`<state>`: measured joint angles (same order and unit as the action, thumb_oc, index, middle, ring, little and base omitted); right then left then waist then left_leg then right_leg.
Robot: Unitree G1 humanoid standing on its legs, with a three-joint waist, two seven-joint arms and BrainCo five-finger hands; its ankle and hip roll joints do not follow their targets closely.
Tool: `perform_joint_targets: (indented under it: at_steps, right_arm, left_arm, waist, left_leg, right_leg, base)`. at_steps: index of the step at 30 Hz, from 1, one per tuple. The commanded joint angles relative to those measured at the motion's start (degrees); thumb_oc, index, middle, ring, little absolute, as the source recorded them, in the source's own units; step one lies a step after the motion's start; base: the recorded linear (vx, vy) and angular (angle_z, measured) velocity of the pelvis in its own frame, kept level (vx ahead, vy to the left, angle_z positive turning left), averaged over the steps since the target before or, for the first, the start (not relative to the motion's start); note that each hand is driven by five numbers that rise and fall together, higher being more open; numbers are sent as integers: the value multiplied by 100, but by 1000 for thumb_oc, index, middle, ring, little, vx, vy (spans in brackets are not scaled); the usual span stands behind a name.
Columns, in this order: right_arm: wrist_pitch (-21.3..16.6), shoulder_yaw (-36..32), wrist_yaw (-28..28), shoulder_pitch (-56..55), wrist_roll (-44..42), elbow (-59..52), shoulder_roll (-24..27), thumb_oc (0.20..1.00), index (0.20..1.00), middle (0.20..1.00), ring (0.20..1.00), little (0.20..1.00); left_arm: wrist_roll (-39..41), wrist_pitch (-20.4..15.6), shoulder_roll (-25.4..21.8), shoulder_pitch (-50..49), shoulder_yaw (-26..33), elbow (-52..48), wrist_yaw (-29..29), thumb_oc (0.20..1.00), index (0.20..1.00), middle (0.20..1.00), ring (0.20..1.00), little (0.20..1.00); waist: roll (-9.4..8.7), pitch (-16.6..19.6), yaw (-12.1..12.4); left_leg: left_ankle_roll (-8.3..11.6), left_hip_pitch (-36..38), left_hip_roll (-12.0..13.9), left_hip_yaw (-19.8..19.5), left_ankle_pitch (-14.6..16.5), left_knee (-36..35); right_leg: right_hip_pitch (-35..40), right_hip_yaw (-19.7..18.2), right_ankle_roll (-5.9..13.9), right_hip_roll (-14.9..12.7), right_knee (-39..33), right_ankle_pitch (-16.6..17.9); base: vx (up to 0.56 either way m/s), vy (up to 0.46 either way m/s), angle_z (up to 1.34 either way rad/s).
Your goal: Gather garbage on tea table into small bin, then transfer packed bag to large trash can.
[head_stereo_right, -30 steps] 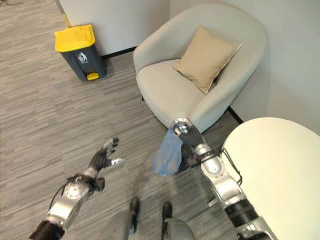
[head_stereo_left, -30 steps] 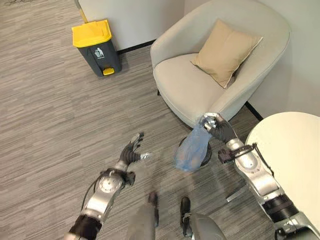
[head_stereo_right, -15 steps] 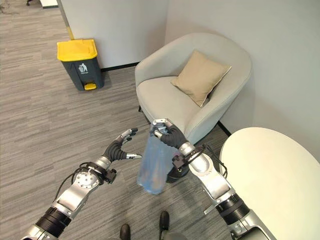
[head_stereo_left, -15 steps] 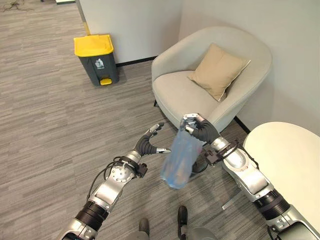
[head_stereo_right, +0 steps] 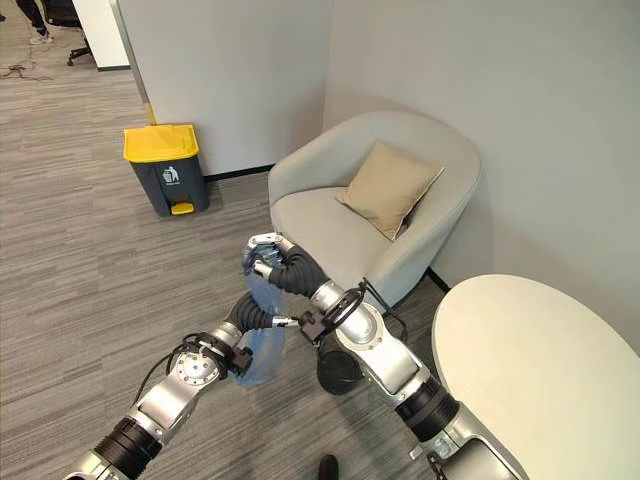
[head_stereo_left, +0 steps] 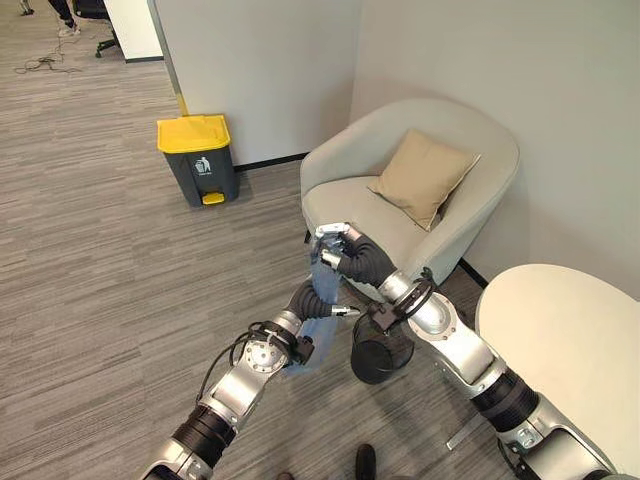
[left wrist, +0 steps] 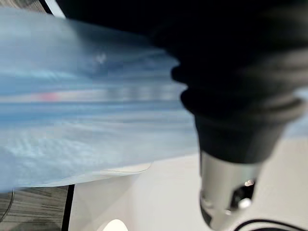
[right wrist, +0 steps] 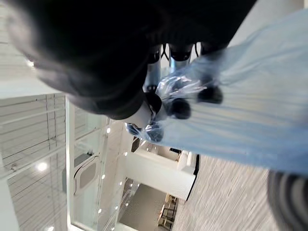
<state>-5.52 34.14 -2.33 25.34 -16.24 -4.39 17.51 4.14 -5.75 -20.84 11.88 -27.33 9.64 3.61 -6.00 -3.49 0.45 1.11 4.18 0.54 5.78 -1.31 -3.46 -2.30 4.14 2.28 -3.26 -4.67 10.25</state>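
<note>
A blue translucent bag (head_stereo_left: 322, 283) hangs from my right hand (head_stereo_left: 352, 259), whose fingers are curled round its gathered top (right wrist: 177, 94). This is in front of the armchair, above the floor. My left hand (head_stereo_left: 307, 299) reaches up from below and rests against the side of the bag (head_stereo_right: 262, 352) with its fingers fairly straight. In the left wrist view the blue film (left wrist: 86, 120) lies right beside one finger (left wrist: 231, 139). A dark grey trash can with a yellow lid (head_stereo_left: 198, 158) stands by the wall, far left of the bag.
A small black mesh bin (head_stereo_left: 379, 356) stands on the floor under my right forearm. Behind the bag sits a beige armchair (head_stereo_left: 352, 198) holding a tan cushion (head_stereo_left: 422, 176). The round cream tea table (head_stereo_left: 570, 340) is at the right. Wood-look floor stretches toward the trash can.
My right hand has carried the bag up and to the left. My left hand has risen and now touches the bag's side. The camera has also lifted.
</note>
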Motion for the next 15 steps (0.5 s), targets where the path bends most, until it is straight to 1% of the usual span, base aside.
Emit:
perform_joint_targets:
  at_steps: [1, 6, 15]
  right_arm:
    - [-455, -175, 161, 818, -532, -258, -452, 200, 200, 200, 200, 200]
    - [-498, 98, 267, 1127, -704, -315, -689, 200, 200, 200, 200, 200]
    - [-460, 286, 361, 1398, -765, -363, -738, 200, 200, 200, 200, 200]
  left_arm:
    - [-417, -141, 156, 446, -159, 349, 393, 1000, 1000, 1000, 1000, 1000]
    - [-642, -46, 325, 630, -359, 527, 643, 1000, 1000, 1000, 1000, 1000]
    - [-751, 106, 508, 700, -568, 938, 699, 1000, 1000, 1000, 1000, 1000]
  waist:
    - [-69, 63, 124]
    - [-125, 54, 186]
    - [-141, 62, 198]
  left_leg:
    - [88, -226, 44, -207, 323, -1]
    - [83, -228, 43, -235, 319, 5]
    - [77, -229, 42, -245, 332, 32]
  right_leg:
    - [394, 178, 336, 0, 318, -1243]
    - [406, 213, 335, -8, 320, -1238]
    - [424, 205, 333, -17, 319, -1241]
  base:
    - [0, -5, 4]
    - [1, -1, 1]
    - [0, 0, 0]
